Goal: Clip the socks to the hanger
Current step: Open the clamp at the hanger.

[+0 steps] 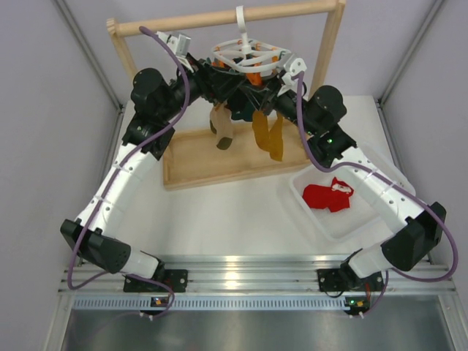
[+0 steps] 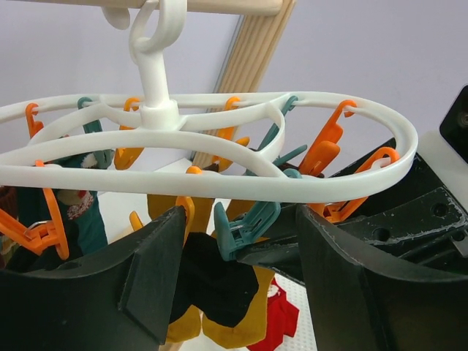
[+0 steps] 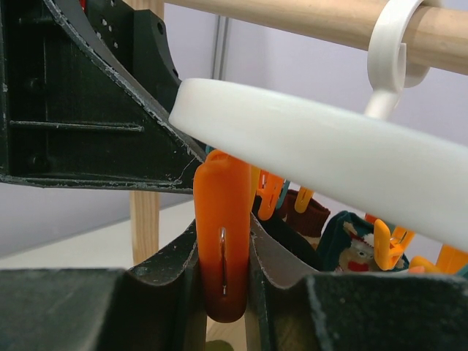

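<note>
Socks first: two red socks [image 1: 327, 196] lie crumpled in the clear bin [image 1: 340, 223] on the right side of the surface [image 1: 234, 212], well apart from the hanger [image 1: 227, 53]. That hanger hangs by its hook from the top bar of the wooden rack [image 1: 219, 20].

Now the arms. Both are stretched up and forward from their bases, elbows bowed out wide, wrists meeting under the white ring from opposite sides.

The left arm is angled in from the left. The left tool [image 2: 238, 270] sits right below the ring with its jaws spread. Between its fingers is a black sock [image 2: 219, 285], bunched up just under a teal clip [image 2: 245, 223]. Whether that clip actually bites the sock cannot be told from these views.

Over on the other side, the right arm reaches in from the right. The right tool [image 3: 223, 270] is pinching an orange clip [image 3: 223, 219] at the ring's edge, a finger pressed against each side of it.

Under the ring, a mustard-yellow sock [image 1: 269, 135] and a beige sock with a dark green toe and heel dangle over the rack's wooden base.
</note>
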